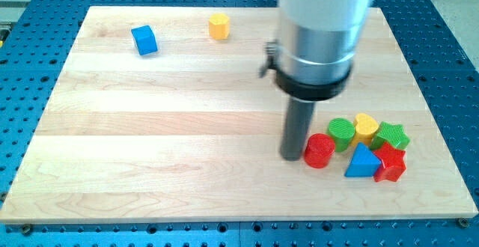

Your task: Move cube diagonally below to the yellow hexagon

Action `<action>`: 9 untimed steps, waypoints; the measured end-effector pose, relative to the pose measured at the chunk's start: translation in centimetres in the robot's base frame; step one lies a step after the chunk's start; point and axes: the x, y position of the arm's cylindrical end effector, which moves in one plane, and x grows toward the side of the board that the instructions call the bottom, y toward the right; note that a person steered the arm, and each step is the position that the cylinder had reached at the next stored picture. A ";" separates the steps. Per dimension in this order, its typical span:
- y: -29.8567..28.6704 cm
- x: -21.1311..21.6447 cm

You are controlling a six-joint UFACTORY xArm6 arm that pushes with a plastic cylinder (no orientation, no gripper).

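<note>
The blue cube (144,40) is sitting at the far left of the board (150,142), with the yellow hexagon (218,26) lying to its right and slightly farther back. My tip (292,157) is resting on the wood well apart from both, holding nothing and standing just left of the red cylinder (319,150). Right of that, the green cylinder (342,133), blue triangle (362,162), yellow heart (366,127), red star (391,164) and green star (392,136) are crowding together.

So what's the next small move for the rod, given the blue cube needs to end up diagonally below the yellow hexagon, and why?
Probably pull my tip away from the red cylinder and head toward the view's top left. The blue cube sits left of the yellow hexagon, about level with it, far from my tip, so nothing can be pushed yet.
</note>
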 end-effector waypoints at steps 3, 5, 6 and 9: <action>-0.3 3.3; -12.7 3.7; -24.0 3.0; -34.4 -17.0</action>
